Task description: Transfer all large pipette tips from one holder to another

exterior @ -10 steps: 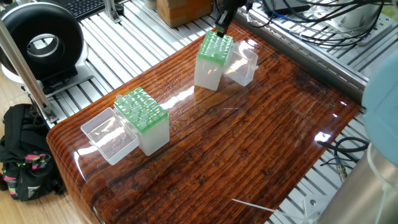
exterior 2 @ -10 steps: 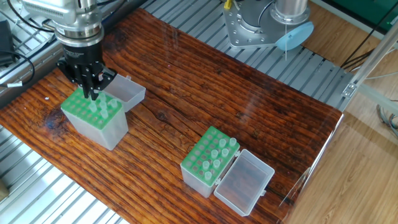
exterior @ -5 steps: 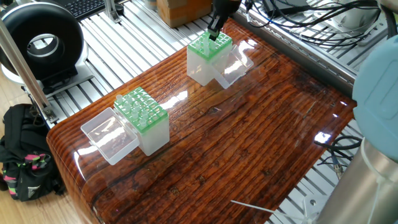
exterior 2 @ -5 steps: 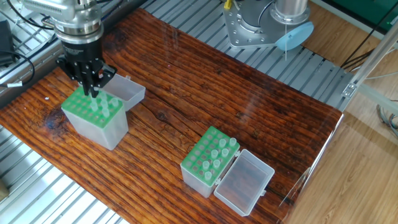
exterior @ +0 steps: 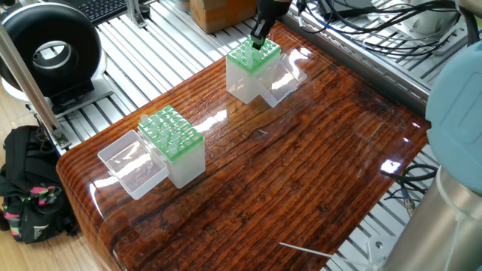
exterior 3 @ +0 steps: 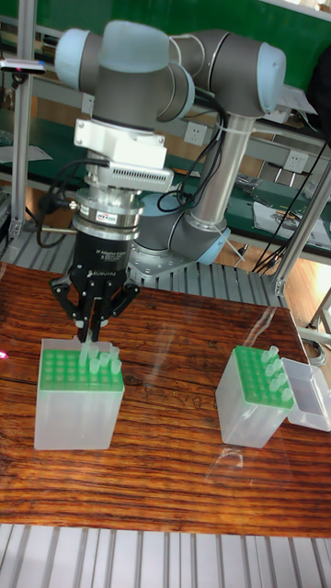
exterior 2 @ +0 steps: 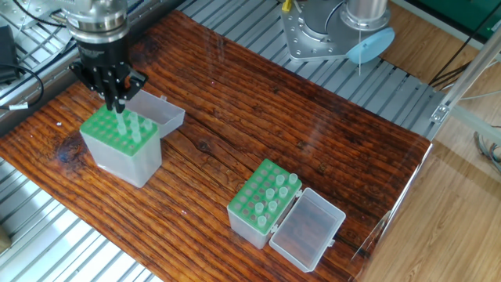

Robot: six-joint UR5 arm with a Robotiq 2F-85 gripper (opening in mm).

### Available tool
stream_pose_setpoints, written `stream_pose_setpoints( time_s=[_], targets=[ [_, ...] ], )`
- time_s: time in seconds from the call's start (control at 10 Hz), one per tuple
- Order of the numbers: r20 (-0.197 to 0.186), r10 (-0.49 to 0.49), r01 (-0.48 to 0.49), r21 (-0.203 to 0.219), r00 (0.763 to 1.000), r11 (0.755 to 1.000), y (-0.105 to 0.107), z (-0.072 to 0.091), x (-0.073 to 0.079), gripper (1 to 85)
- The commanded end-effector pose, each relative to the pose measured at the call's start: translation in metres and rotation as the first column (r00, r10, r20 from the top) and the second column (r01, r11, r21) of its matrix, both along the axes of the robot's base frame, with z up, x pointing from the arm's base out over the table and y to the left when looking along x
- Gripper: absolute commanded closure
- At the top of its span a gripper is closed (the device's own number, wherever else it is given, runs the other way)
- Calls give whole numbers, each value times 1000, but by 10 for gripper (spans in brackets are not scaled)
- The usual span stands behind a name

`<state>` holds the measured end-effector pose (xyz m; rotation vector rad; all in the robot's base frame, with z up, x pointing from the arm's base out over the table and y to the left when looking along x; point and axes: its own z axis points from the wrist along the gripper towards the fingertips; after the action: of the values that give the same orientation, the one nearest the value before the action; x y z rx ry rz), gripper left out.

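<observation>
Gripper (exterior: 258, 38) over far holder (exterior: 252, 68) near table's (exterior: 301, 173) far edge in one fixed view; fingers too small and dark there to judge. Open clear lid (exterior: 285, 79) hinged beside that holder. Second holder (exterior: 175, 147) with green grid near left edge, its lid (exterior: 132, 164) lying open alongside; large pipette tips not distinguishable at this size. Stray thin rod (exterior: 305, 247) close to near edge. In the other fixed view, gripper (exterior 2: 117, 100) directly above green-topped holder (exterior 2: 121, 145) at left corner, fingers (exterior 2: 112, 90) drawn narrow, closed on one large pipette tip (exterior 2: 122, 116) standing raised above the grid at the back row, neighbouring tips (exterior 2: 135, 125) seated just beside. Other holder (exterior 2: 262, 202) near front edge, well apart, carrying several tips (exterior 2: 275, 190) along its right columns, lid (exterior 2: 308, 229) open flat. In tall fixed view, gripper (exterior 3: 89, 338) hanging upright above left holder (exterior 3: 78, 393), fingers (exterior 3: 96, 317) pinched together on top of a tip (exterior 3: 89, 354) at the grid's back right; right holder (exterior 3: 257, 395) with tips (exterior 3: 273, 367) poking up, lid (exterior 3: 308, 393) tilted open at its side.
</observation>
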<state>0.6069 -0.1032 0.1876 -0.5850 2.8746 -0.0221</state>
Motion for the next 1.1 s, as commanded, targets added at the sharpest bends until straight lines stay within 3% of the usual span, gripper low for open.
stream_pose_setpoints(
  time_s=[0.0,1.0],
  targets=[
    [-5,-3,3,18,1000,1000,6,15,-9,847],
    [-12,23,-23,13,1000,1000,-1,38,-29,847]
  ],
)
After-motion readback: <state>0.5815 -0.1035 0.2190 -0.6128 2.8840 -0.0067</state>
